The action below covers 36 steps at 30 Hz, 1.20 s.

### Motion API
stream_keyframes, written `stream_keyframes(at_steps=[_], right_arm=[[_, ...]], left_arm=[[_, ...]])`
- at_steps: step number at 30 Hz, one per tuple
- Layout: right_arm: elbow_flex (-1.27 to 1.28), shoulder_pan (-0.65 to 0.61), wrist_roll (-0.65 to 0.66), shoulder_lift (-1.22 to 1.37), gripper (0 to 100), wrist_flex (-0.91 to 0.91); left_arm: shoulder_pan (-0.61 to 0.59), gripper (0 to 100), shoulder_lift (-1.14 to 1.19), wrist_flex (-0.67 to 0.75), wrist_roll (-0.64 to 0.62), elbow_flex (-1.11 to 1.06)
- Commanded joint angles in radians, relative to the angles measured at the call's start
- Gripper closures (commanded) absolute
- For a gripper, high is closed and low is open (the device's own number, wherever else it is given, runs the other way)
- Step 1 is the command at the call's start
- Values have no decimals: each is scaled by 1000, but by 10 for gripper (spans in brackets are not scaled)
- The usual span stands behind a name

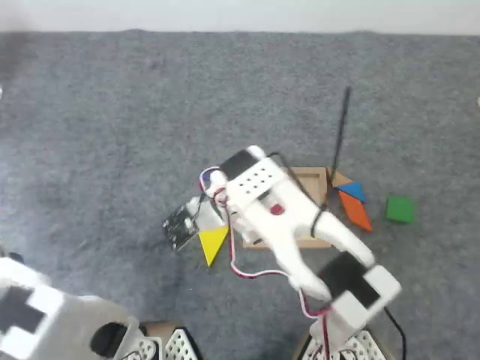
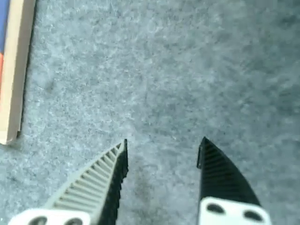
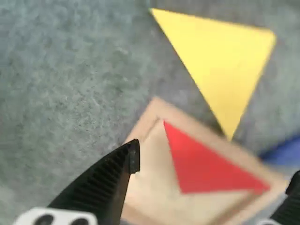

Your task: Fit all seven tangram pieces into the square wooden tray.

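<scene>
To my left, I am holding the left fingers (image 2: pixel 164 140) wide apart over the bare grey table (image 2: pixel 197 65), gripping nothing. A wooden edge (image 2: pixel 11 70) is lying off to the pale finger's side, apart from the tips. I cannot tell whether it belongs to the tray.

Moving right, I am holding the right fingers (image 3: pixel 215 159) wide apart as well, and they too are empty. They are hanging over one corner of the tray (image 3: pixel 151 112). The red triangle (image 3: pixel 201 164) is sitting inside that corner, directly between my two tips.

The yellow triangle (image 3: pixel 225 61) is lying flat on the table just ahead of those tips, outside the tray. Its long edge is facing the rim and running slantwise across my opening. One of its tips is reaching the rim; whether it is touching, I cannot tell.

Farther right, on the tray's far side from these fingers, a blue piece (image 1: pixel 354 191), an orange piece (image 1: pixel 357 212) and a green square (image 1: pixel 400 208) are waiting on the table.

I am judging the right arm far nearer to the yellow triangle. It would need to go forward past the corner and turn, so the fingers close across the triangle's short width rather than along its long edge.
</scene>
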State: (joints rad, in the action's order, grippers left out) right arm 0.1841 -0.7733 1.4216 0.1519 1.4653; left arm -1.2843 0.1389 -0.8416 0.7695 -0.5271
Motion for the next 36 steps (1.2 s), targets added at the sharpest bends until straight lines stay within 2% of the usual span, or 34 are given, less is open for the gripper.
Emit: stream_keyframes(at_steps=[1, 4, 7, 10, 15, 24, 36], right_arm=[[-71, -84, 69, 38, 523, -41], [-77, -174, 94, 79, 523, -81], [-77, -203, 118, 122, 524, -139], [-77, -185, 147, 177, 528, -160], [-98, -166, 201, 226, 589, -163], [-178, -87, 230, 277, 590, -153], [-175, -127, 230, 306, 593, -116]], left_arm=[[-43, 765, 71, 17, 15, 113], [-49, 765, 100, 14, 15, 145], [-25, 765, 100, 5, 15, 143], [-12, 765, 100, -17, 17, 148], [-15, 765, 100, -17, 17, 145], [-34, 765, 100, -17, 58, 142], [-34, 765, 100, -17, 58, 143]])
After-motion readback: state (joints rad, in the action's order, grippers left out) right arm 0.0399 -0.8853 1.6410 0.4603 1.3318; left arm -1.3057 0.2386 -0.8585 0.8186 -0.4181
